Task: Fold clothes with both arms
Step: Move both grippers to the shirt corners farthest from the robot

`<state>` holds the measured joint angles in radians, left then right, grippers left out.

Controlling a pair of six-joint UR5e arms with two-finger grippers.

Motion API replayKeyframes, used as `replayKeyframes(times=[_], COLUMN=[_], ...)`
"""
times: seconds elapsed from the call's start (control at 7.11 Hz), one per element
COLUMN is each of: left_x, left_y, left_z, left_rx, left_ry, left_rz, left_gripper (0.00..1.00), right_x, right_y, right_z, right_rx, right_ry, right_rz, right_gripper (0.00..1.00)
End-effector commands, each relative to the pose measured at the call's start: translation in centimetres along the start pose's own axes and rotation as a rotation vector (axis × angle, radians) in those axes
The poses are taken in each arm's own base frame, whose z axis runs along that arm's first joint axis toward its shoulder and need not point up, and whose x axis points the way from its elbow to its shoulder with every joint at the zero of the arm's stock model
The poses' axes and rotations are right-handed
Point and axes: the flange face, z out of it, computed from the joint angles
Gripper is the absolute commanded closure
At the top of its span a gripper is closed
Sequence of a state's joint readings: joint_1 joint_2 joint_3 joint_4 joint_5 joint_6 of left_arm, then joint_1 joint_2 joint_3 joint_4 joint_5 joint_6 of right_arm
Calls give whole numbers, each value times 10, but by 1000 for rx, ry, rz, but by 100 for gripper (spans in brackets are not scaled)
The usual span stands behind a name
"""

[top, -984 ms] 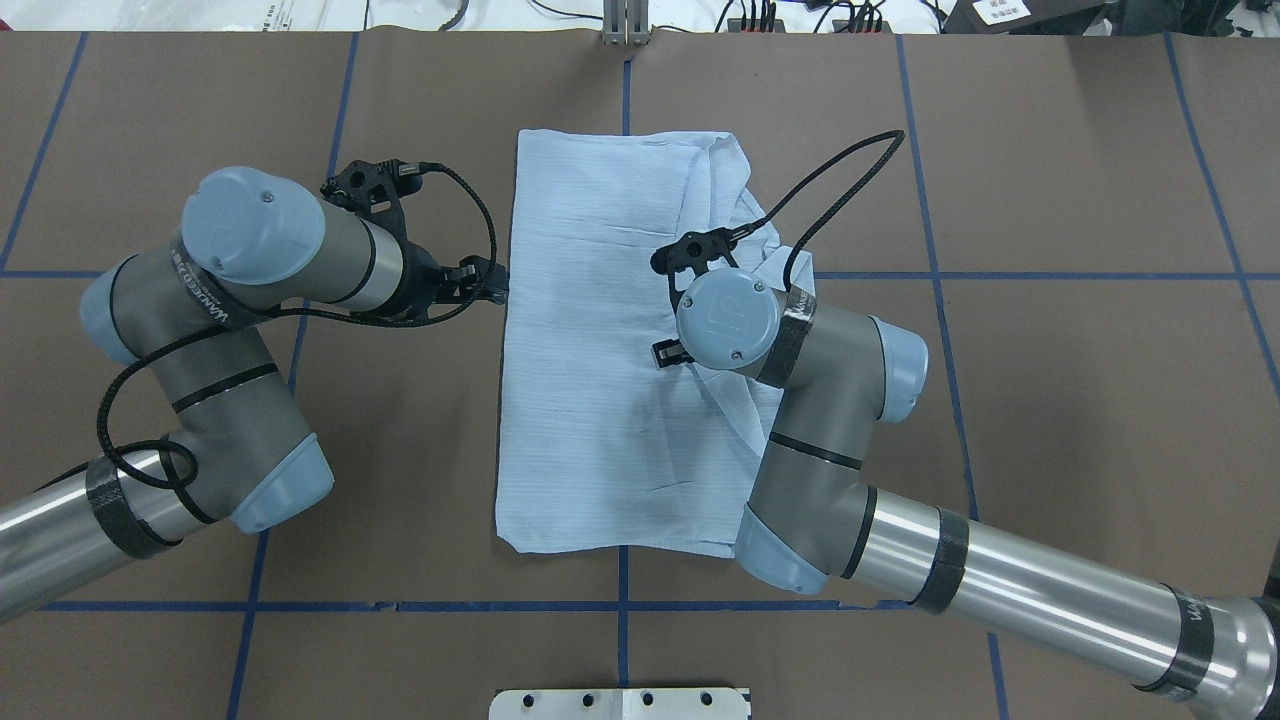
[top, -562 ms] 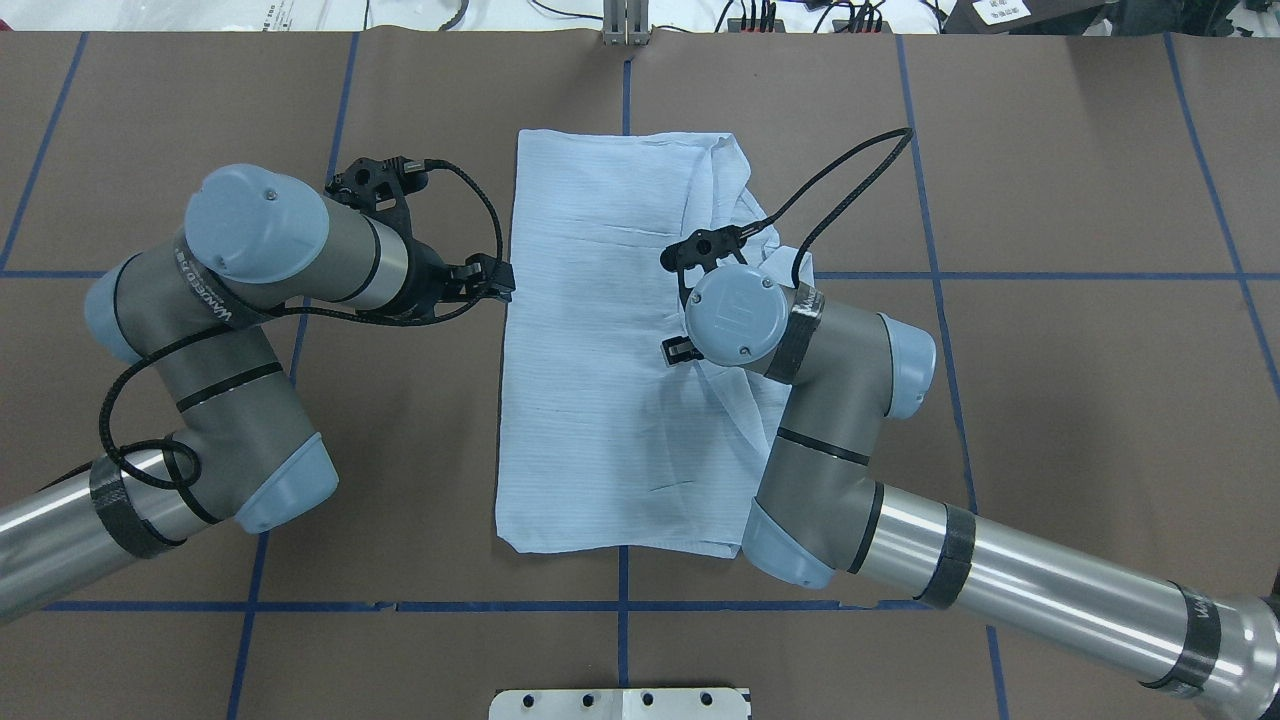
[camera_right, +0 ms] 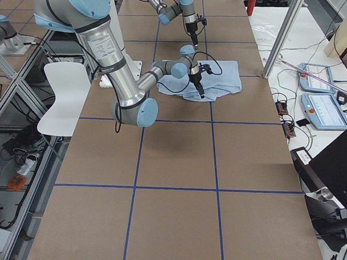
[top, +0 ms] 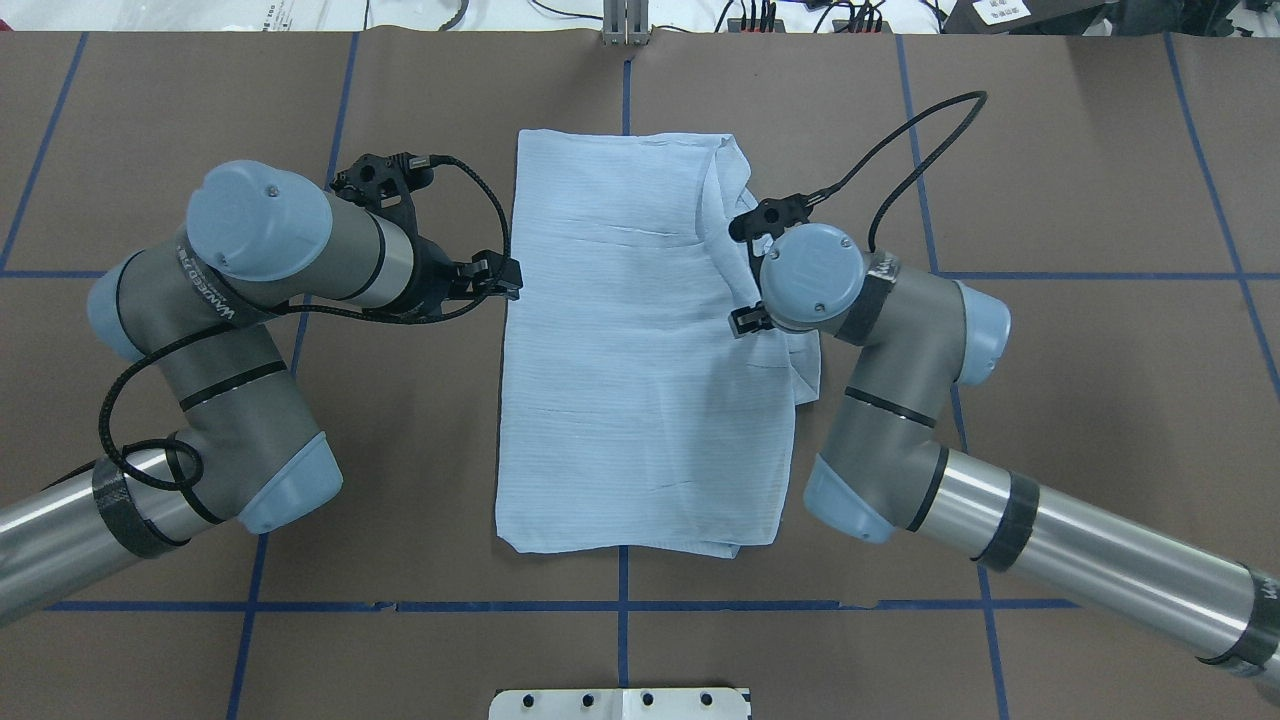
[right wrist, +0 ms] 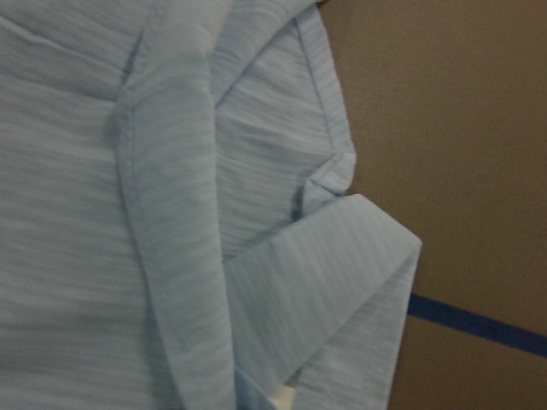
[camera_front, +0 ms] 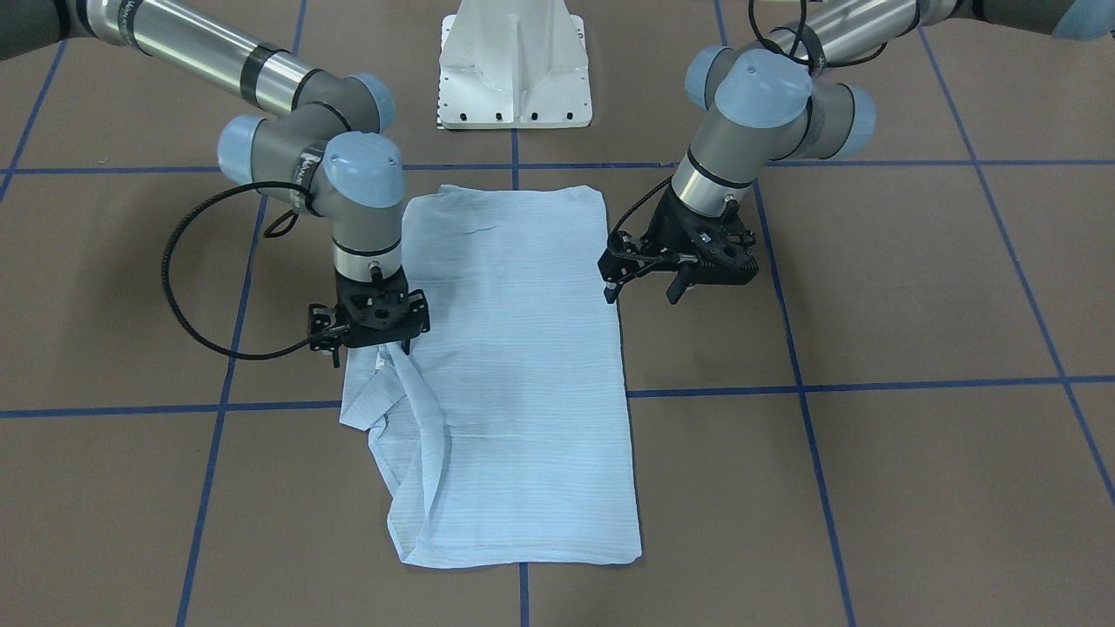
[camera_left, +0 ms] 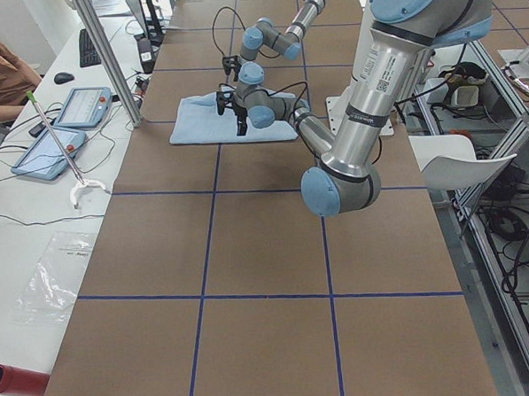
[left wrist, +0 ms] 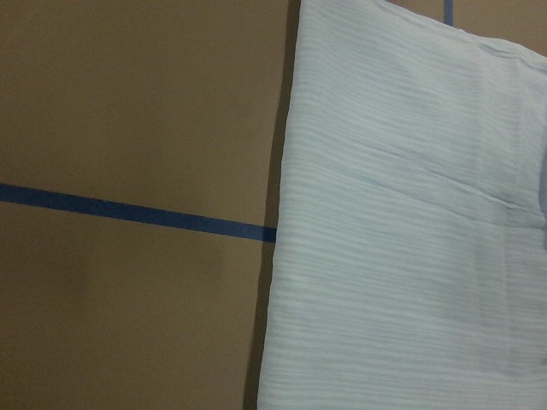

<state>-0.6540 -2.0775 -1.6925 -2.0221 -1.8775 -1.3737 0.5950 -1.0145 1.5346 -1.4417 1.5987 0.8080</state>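
The light blue striped shirt lies folded into a long rectangle in the middle of the table; it also shows in the front view. A loose fold of sleeve is bunched along its right edge, seen close up in the right wrist view. My left gripper is open and empty, hovering at the shirt's left edge; it also shows in the overhead view. My right gripper points down over the bunched right edge with its jaws apart. The overhead view mostly hides it under the wrist.
The white pedestal base stands at the robot's side of the table. Blue tape lines cross the brown surface. A side bench with tablets and a seated person lies beyond the far edge. White panels of the robot's stand are at its base.
My right arm has swung right, from over the shirt's right part to its right edge, and the loose fold there has shifted outward. My left gripper has edged slightly right to the shirt's left edge.
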Motion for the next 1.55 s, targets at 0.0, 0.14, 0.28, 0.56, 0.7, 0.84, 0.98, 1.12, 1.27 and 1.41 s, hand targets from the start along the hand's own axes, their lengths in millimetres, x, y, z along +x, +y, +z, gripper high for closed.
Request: replayKeyframes(times=[0.0,0.14,0.28,0.56,0.7,0.84,0.98,1.12,1.27,1.41], left_x=[12,16,17,22,27,34,39,36,35,36], left_y=[1,0,0,9,29,42,48,49,49,49], left_z=[-5,-6,-8,-14,-13,-14,-17,-17,-16,-17], left_rx=[0,1,1,-12,-34,-50,-58,-57,-57,-54], left_ry=[18,22,24,36,41,24,29,26,24,25], left_rz=[-17,-16,-16,-26,-47,-68,-71,-72,-71,-71], left_gripper=[0,0,0,0,0,0,0,0,0,0], right_x=[89,93,86,81,78,61,26,11,-5,-8], right_y=[4,-1,-2,15,23,31,26,6,-23,-43], right_z=[7,-5,-27,-71,-88,-95,-97,-80,-58,-30], right_rx=[-33,-40,-31,-36,-56,-85,-89,-81,2,37], right_ry=[35,-6,-61,-177,-232,-271,-292,-260,-238,-246], right_rz=[-24,-9,-3,41,85,141,140,140,141,144], right_gripper=[0,0,0,0,0,0,0,0,0,0])
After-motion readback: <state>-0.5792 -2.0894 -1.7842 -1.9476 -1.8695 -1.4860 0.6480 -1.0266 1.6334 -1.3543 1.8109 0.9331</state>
